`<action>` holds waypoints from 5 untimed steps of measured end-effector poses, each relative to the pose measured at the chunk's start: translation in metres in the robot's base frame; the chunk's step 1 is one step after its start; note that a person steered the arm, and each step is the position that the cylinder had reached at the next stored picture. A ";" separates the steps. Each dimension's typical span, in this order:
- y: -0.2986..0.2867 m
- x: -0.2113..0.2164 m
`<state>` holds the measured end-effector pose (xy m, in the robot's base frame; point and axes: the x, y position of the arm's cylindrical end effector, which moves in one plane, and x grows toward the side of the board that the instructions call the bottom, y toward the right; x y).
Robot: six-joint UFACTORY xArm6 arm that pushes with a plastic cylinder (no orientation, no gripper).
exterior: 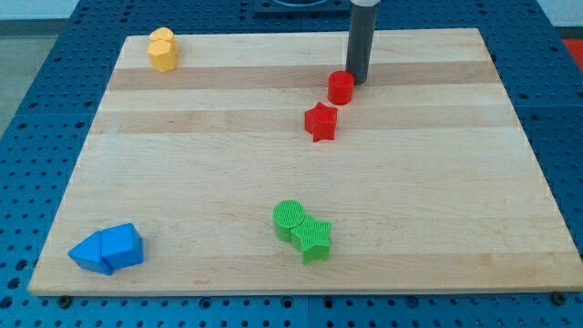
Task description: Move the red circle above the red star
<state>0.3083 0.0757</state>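
Observation:
The red circle (341,87) stands on the wooden board, just above and slightly right of the red star (321,121); a small gap separates them. My tip (356,80) is at the red circle's upper right edge, touching it or nearly so. The rod rises straight to the view's top.
A yellow block pair (162,49) sits at the top left. A green circle (290,220) touches a green star (313,239) at bottom centre. Blue blocks (107,249) lie at the bottom left corner. The board's edge (301,292) runs along the view's bottom.

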 end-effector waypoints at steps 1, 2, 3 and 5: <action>-0.005 0.006; -0.008 0.013; -0.012 0.017; -0.019 0.027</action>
<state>0.3349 0.0570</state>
